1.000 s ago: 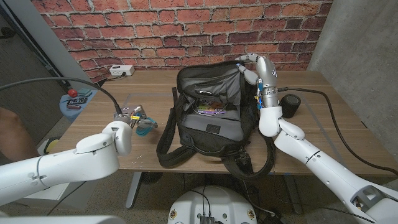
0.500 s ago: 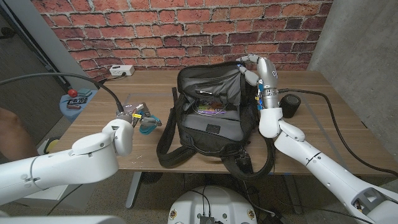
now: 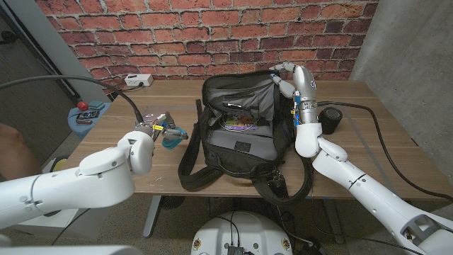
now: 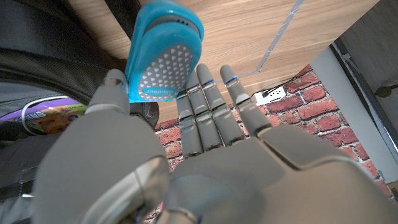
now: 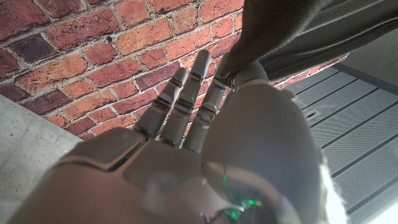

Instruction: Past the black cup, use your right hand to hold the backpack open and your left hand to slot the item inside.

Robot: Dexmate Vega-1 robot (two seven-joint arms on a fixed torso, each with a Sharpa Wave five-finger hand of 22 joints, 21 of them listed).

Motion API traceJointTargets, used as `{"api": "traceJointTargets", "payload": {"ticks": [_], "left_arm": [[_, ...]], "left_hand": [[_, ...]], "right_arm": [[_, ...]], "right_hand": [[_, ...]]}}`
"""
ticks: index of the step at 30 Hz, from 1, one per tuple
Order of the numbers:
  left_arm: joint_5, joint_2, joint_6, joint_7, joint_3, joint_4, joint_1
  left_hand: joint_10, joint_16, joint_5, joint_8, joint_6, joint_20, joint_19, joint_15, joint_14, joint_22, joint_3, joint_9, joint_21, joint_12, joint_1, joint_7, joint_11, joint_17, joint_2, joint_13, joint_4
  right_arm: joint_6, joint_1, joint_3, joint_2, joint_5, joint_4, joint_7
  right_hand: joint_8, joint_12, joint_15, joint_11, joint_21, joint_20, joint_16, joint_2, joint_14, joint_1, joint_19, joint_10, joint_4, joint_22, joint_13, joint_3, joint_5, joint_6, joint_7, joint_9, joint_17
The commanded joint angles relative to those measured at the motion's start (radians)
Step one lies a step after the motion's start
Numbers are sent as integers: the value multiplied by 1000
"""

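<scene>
Backpack (image 3: 237, 131) sits in the middle of the wooden table (image 3: 368, 152), black and wide open, with its flap standing up at the back; the black cup (image 3: 330, 120) stands just beside it on the robot's right; the right hand (image 3: 285, 75) is up at the top corner of the flap, and in the right wrist view its fingers (image 5: 186, 99) look straight and close together while dark bag cloth sits at the thumb side, so it seems to pinch the flap, though I cannot tell how firm the hold is; the left hand (image 3: 152, 129) is just beside the bag's left side, pinching the blue item (image 4: 163, 53) between the thumb and a finger, with the other fingers (image 4: 208, 106) straight and side by side; the item is in the air, not yet in the bag; to do this step well, I think the right hand should keep the flap high and not tug; the left hand should lift the item over the bag's near rim, go down into the opening, and only then let go; the strap (image 3: 187, 159) hanging on the left could catch the arm.
</scene>
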Motion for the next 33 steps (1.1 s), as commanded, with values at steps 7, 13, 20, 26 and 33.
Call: {"api": "traceJointTargets", "payload": {"ticks": [7,13,20,26,33], "left_arm": [[100,-42,-79,-79,62,25,-72],[133,-66,-118,-109,64,46,-75],[168,-96,-157,-150,63,60,-75],[193,-117,-187,-188,60,66,-73],[226,-140,-211,-218,54,72,-62]], "left_hand": [[65,1,7,156,110,2,-4,1,6,3,7,54,4,6,21,-31,-52,8,30,10,3],[65,0,8,157,109,2,-5,2,6,3,7,53,4,6,20,-32,-52,10,30,14,2],[69,-3,9,159,108,2,-6,3,7,2,8,54,5,8,20,-32,-54,10,29,18,1],[69,-4,10,162,111,2,-8,4,8,2,8,53,6,9,18,-30,-56,11,29,22,0],[68,-6,11,163,110,2,-11,3,8,2,7,53,6,9,16,-31,-53,13,31,27,1]], "right_arm": [[0,-7,16,-2,11,-12,-1],[-6,-10,19,-4,6,-18,-1],[-17,-18,27,-6,9,-27,1],[-18,-22,31,-6,12,-29,-3],[-19,-29,36,-7,17,-33,-5]], "right_hand": [[3,1,-113,1,10,-129,-7,13,12,7,5,10,-1,3,6,-9,5,9,7,3,3],[2,2,-113,3,10,-130,-8,13,13,7,4,11,-1,3,7,-10,6,8,3,3,4],[2,0,-113,4,10,-130,-9,13,14,8,4,10,-1,4,7,-12,6,10,4,3,6],[1,-1,-113,2,10,-130,-10,15,15,8,4,10,0,4,8,-12,6,8,4,3,7],[1,-2,-113,2,10,-130,-12,14,15,9,3,9,-1,4,9,-14,6,9,4,3,9]]}}
